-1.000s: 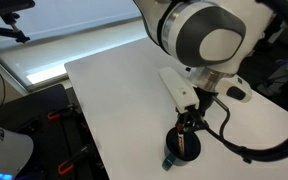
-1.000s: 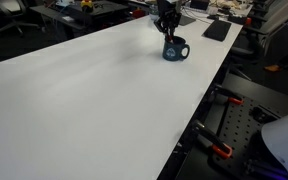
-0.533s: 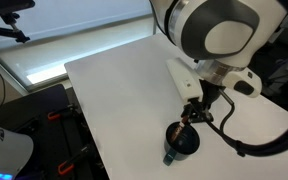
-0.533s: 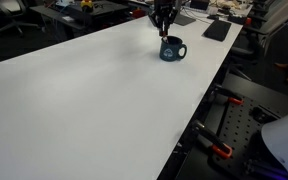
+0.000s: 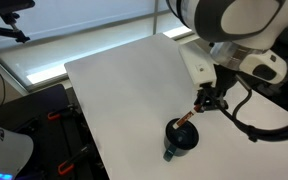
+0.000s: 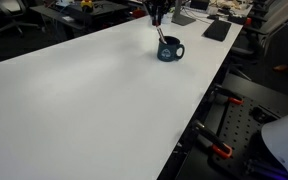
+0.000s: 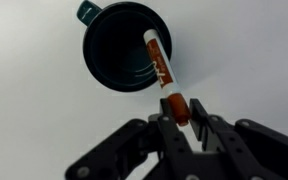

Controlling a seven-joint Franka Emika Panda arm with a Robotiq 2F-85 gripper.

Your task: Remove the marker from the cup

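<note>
The dark cup [image 7: 124, 45] stands upright on the white table, its stubby handle [image 7: 88, 11] pointing away from me. My gripper [image 7: 181, 118] is shut on the reddish-brown cap end of the marker [image 7: 162, 70], a white-bodied pen with a red-brown label. The marker hangs tilted, and its free tip is still over the cup's opening near the rim. In both exterior views the gripper [image 5: 203, 102] [image 6: 156, 14] hovers above the cup [image 5: 181, 137] [image 6: 170, 51], with the marker [image 5: 192, 116] [image 6: 162, 33] slanting down between them.
The cup stands on the white table [image 5: 124, 90], well in from its edges. A flat black pad [image 6: 216, 30] lies at the far end. Black clamps with orange handles [image 6: 222, 150] hang off the table's side.
My gripper has risen and shifted sideways with the marker, drawing most of it up out of the cup. The jaws have stayed shut on it.
</note>
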